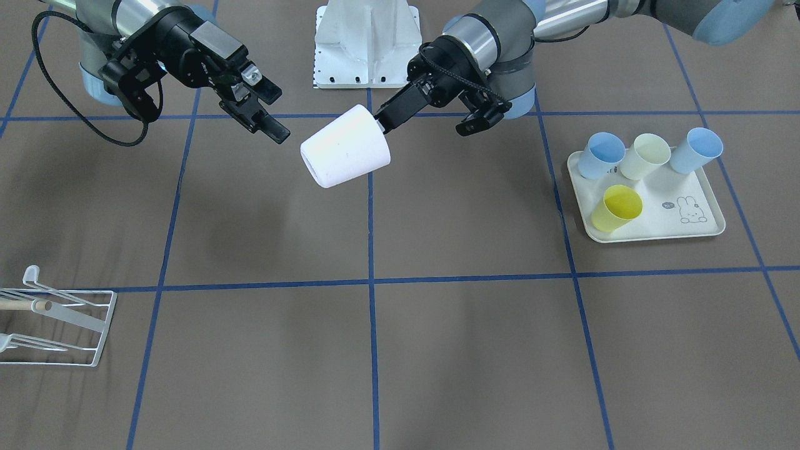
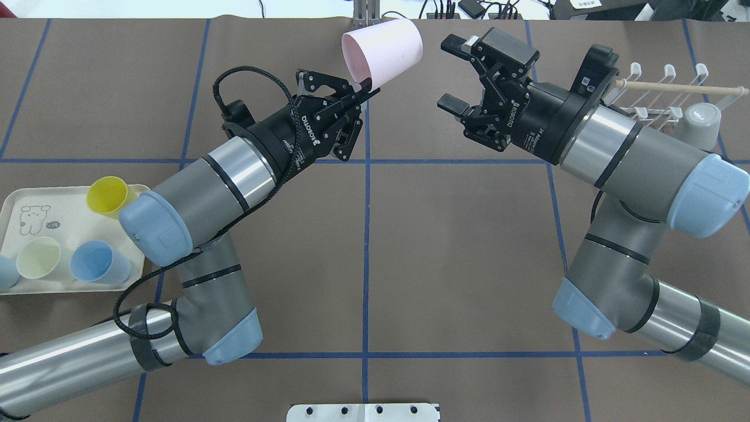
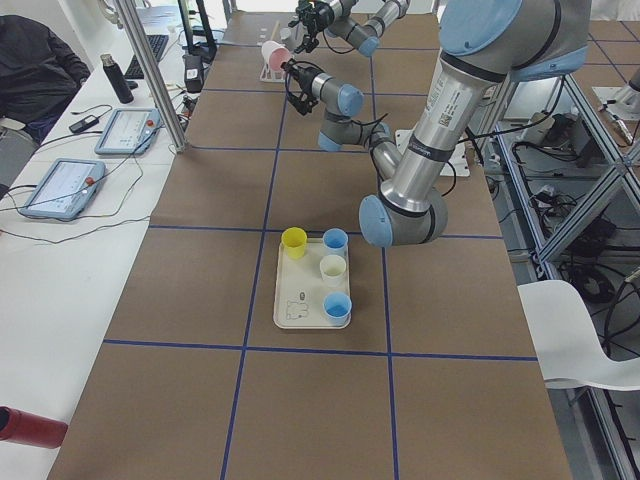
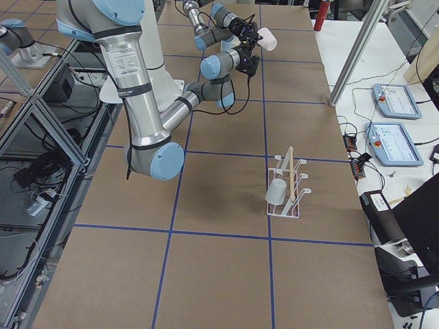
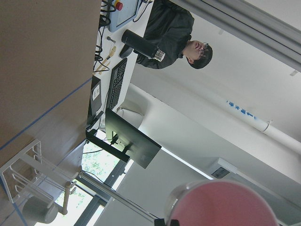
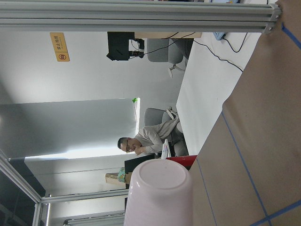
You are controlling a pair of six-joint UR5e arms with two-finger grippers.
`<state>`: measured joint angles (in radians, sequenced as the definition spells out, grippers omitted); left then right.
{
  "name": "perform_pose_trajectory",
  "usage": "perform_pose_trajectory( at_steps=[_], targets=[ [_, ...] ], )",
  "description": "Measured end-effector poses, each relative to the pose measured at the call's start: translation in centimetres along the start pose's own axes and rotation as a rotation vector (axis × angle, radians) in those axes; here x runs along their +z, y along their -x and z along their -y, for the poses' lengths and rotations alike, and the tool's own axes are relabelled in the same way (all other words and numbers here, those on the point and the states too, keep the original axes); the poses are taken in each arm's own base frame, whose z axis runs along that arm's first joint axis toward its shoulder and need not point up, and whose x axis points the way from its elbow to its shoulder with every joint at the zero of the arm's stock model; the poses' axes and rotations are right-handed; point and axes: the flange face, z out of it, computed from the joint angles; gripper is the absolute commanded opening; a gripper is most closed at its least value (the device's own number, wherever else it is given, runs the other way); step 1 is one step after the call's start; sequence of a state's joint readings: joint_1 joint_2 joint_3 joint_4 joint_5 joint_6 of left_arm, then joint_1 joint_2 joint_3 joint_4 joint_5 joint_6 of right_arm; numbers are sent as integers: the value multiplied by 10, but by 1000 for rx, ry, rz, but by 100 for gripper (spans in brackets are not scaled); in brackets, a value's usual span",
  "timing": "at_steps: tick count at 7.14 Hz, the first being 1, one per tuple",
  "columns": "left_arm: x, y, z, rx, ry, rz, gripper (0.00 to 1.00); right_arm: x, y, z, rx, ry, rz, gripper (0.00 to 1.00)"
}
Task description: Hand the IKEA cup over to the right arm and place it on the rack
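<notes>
The IKEA cup (image 2: 384,50) is pale pink and hangs tilted in the air over the table's far middle. My left gripper (image 2: 364,91) is shut on its rim, with the cup's base pointing toward the right arm. In the front view the cup (image 1: 345,155) looks almost white. My right gripper (image 2: 452,74) is open a short way to the cup's right, apart from it, and its wrist view shows the cup's base (image 6: 160,193). The white wire rack (image 2: 659,97) with a wooden dowel stands behind the right arm, and a grey cup (image 2: 700,120) hangs on it.
A cream rabbit-print tray (image 2: 23,202) beside the left arm holds yellow, pale and blue cups. The robot's white base plate (image 1: 367,47) sits between the arms. A person sits beyond the table's far edge in the wrist views.
</notes>
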<state>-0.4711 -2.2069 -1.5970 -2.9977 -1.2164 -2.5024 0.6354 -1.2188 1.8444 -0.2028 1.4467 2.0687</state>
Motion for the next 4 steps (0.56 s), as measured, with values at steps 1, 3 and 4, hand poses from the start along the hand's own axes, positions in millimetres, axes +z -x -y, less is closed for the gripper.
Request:
perform_pose_trajectory(
  at_steps=[1,3,4],
  targets=[
    [7,6,-9,-8,2,-1,0,2,-4,2,-3,-5,-7,100],
    [13,15,-18,-15,4,6,0,5,-10,5,-7,-15,-15,100],
    [14,19,-20,-17,4,11,0,6,-10,6,-8,-18,-14,100]
  ],
)
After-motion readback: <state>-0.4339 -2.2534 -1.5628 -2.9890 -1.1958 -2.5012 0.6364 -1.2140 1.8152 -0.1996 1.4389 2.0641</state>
